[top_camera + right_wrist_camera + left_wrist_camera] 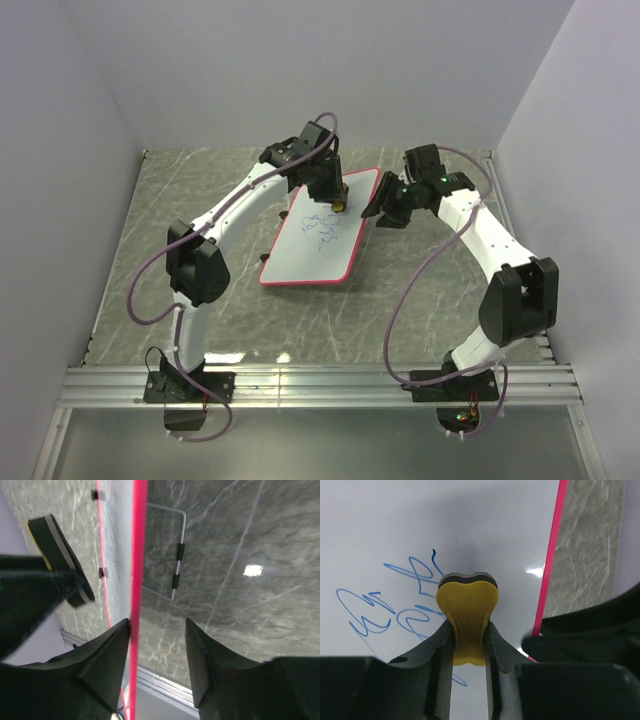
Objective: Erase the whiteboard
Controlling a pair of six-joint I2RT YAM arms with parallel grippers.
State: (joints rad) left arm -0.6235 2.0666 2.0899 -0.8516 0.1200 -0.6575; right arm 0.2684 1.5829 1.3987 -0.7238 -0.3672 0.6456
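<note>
The whiteboard (318, 248) is propped at a slant above the table, white with a red-pink frame and blue scribbles (322, 228) in its middle. My left gripper (339, 203) is over its far part, shut on a yellow sponge (467, 612) whose dark face is held above the board (395, 525) just beside the scribbles (415, 595). My right gripper (378, 214) is at the board's right edge. In the right wrist view its jaws (157, 625) stand apart, with the red frame (138, 555) between them and against the left finger. The sponge (52, 540) shows there too.
The table (217, 324) is grey marbled, walled on three sides, with a metal rail (320, 385) along the near edge. A grey wire bracket with black sleeves (176, 565) shows beside the board's red edge. Small black clips (101, 572) sit on the board's left edge.
</note>
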